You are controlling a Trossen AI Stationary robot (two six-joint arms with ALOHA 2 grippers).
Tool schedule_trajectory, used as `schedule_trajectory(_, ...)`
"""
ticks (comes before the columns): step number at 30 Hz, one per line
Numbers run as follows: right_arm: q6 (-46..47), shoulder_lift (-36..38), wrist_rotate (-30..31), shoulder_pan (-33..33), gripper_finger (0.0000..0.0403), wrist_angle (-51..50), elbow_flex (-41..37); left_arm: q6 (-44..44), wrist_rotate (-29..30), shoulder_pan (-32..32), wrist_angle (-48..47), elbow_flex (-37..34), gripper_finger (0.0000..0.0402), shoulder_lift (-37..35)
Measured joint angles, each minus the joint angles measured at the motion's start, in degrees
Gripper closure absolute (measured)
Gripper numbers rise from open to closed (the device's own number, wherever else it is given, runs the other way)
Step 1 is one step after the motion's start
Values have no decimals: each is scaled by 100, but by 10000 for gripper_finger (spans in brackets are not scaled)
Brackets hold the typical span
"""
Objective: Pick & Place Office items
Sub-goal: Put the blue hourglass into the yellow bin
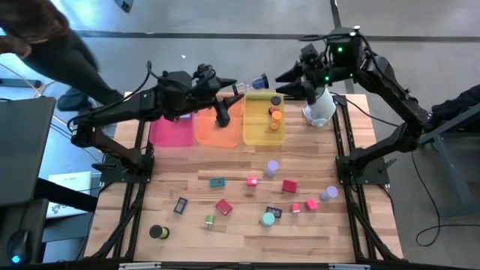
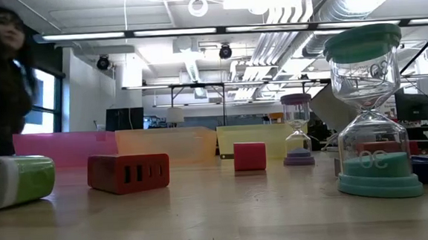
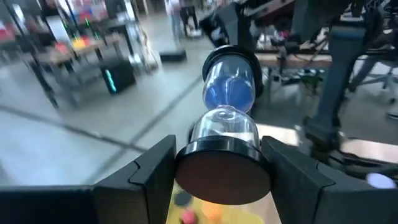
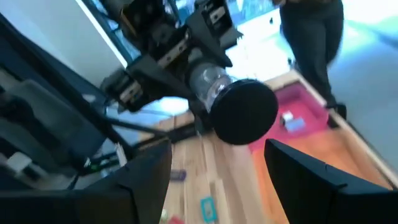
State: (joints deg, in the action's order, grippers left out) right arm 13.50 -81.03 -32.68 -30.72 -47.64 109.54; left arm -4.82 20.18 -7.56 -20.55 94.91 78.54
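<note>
Left gripper [image 1: 241, 86] is holding a black-capped hourglass [image 1: 259, 80] with blue sand, its two fingers [image 3: 152, 174] closing partway on the near cap so that the glass is pointing straight out ahead of the hand, lying level in the air. Right gripper [image 1: 288, 79] is facing it from the opposite side, its jaws standing apart and gripping nothing; in the right wrist view the far cap of the hourglass [image 4: 245, 112] is sitting just ahead of the gap between that hand's fingers [image 4: 146, 171]. Below the left hand the orange tray [image 1: 214, 131] is lying, with nothing in it; the pink tray [image 1: 172, 131] is sitting back toward that arm's base, and the yellow tray [image 1: 262, 133] is lying under the held hourglass, carrying a black cylinder [image 1: 276, 100] and orange pieces [image 1: 275, 115]. Just under the right hand a white rounded device [image 1: 321, 109] is standing. The remaining office items are lying well apart from both hands on the near half of the table [image 1: 187, 247], among them a teal rectangle [image 1: 217, 182], a red cube [image 1: 289, 186] and a purple hourglass [image 1: 271, 166]. A person [image 1: 52, 34] is standing beyond the table's far left corner.
</note>
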Motion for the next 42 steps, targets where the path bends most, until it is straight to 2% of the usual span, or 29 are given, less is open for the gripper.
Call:
schedule_trajectory(3, -62, 0, 158, 0, 156, 268, 0, -440, 142, 106, 262, 0, 201, 0)
schedule_trajectory(5, -443, 0, 298, 0, 156, 348, 0, -492, 138, 178, 442, 0, 201, 0)
schedule_trajectory(10, -1594, 22, 425, 1, 156, 384, 0, -70, 121, 262, 618, 0, 201, 0)
schedule_trajectory(16, -2263, 31, 543, 233, 156, 422, 0, 213, 119, 277, 603, 0, 201, 0)
schedule_trajectory(24, -3031, 31, 1714, 749, 127, 530, 0, 443, 119, 316, 606, 0, 201, 0)
schedule_trajectory(28, -3466, 6, 1767, 960, 119, 632, 0, 641, 20, 320, 605, 0, 201, 0)
schedule_trajectory(35, -3660, 2, 2051, 1060, 120, 998, 0, 852, -209, 314, 673, 0, 201, 0)
schedule_trajectory(42, -3793, -88, 1724, 1082, 124, 985, 2, 923, -305, 318, 690, -2, 201, 0)
